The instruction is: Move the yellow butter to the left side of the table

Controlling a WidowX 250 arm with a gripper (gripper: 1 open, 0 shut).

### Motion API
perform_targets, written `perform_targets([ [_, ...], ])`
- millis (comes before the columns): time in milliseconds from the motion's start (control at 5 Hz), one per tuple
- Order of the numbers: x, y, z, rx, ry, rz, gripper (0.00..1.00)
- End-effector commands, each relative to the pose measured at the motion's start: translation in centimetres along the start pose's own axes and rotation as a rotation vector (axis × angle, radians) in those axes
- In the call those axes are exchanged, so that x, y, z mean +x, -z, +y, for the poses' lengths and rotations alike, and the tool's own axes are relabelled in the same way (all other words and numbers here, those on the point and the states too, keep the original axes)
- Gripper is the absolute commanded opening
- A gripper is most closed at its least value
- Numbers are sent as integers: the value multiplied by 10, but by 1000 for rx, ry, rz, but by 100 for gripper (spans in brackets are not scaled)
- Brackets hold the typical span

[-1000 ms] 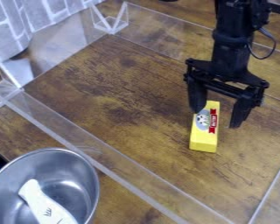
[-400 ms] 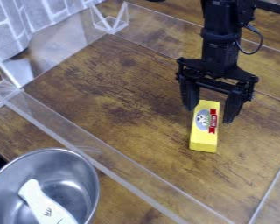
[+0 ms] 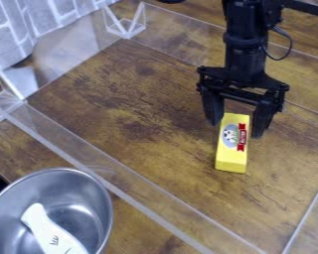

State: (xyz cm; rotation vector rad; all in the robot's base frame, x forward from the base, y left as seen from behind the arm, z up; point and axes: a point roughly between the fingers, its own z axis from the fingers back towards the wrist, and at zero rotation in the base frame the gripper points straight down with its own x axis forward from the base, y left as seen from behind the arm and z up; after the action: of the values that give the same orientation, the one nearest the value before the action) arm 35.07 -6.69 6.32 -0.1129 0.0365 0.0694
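The yellow butter (image 3: pixel 233 144) lies flat on the dark wood-grain table (image 3: pixel 135 109), at the right of the view, its red-and-white label and small round picture facing up. My black gripper (image 3: pixel 238 118) hangs straight down over the block's far end, open. Its left finger stands just left of the block's top end and its right finger (image 3: pixel 264 123) just right of it. Nothing is held between them.
A round steel bowl (image 3: pixel 45 216) with a white object inside sits at the lower left, outside the clear acrylic edging (image 3: pixel 82 149). Grey and white cloth (image 3: pixel 36 35) lies at the top left. Bare wood stretches left of the block.
The gripper has shifted left and slightly up the picture, from right of the block's top to straddling it. It has stayed open. The butter has not moved.
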Motion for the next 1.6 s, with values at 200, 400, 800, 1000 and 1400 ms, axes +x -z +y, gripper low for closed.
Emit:
perform_targets([
  [200,17,-28,4,-31,-35,-119,100],
  [400,21,-22,5,-27,-43,-113,100],
  [800,27,-9,8,-1,-75,-106,100],
  [1000,30,-5,9,5,-90,-110,100],
  [1400,38,12,10,20,-94,-95,100],
])
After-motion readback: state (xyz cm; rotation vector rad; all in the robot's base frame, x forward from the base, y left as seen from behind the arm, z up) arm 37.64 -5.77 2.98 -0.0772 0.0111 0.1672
